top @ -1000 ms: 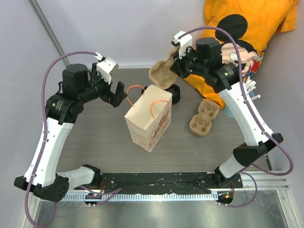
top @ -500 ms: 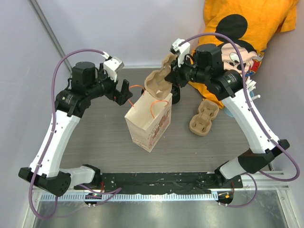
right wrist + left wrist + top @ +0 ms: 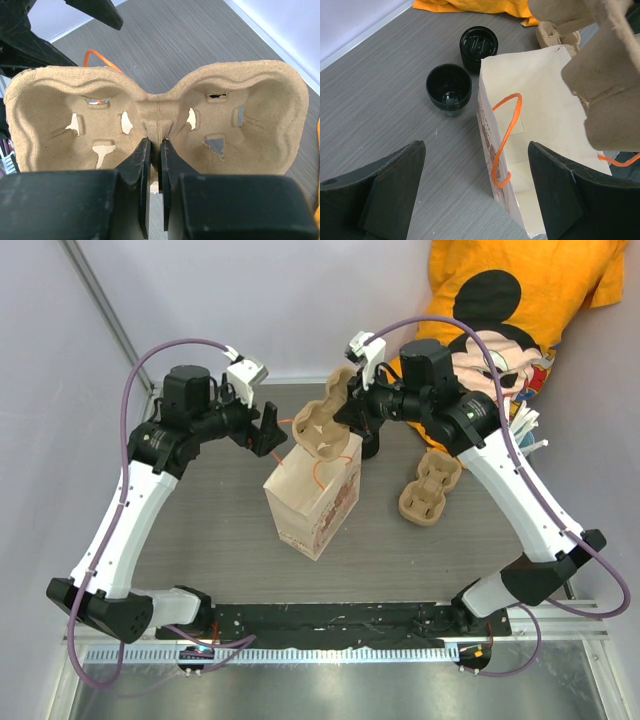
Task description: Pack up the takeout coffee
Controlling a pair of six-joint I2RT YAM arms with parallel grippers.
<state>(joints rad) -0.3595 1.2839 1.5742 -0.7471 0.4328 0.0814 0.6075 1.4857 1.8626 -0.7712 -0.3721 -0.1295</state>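
The takeout coffee shows in the left wrist view as an open black cup (image 3: 448,89) and a lidded black one (image 3: 478,44), both on the table behind the brown paper bag (image 3: 540,125). From above only a black edge of a cup (image 3: 371,446) peeks out past the bag (image 3: 312,495). My right gripper (image 3: 156,142) is shut on the middle ridge of a beige pulp cup carrier (image 3: 157,115). It holds this carrier (image 3: 325,425) over the bag's open mouth. My left gripper (image 3: 476,147) is open, its jaws either side of the bag's near edge and orange handle (image 3: 506,135).
A second pulp carrier (image 3: 428,490) lies on the table to the right of the bag. White straws (image 3: 527,427) stick up at the right edge. An orange Mickey Mouse T-shirt (image 3: 500,320) lies in the table's far right corner.
My right arm has swung the carrier leftward, from behind the bag to over its mouth. My left gripper has moved slightly right and down, up to the bag's handle side.
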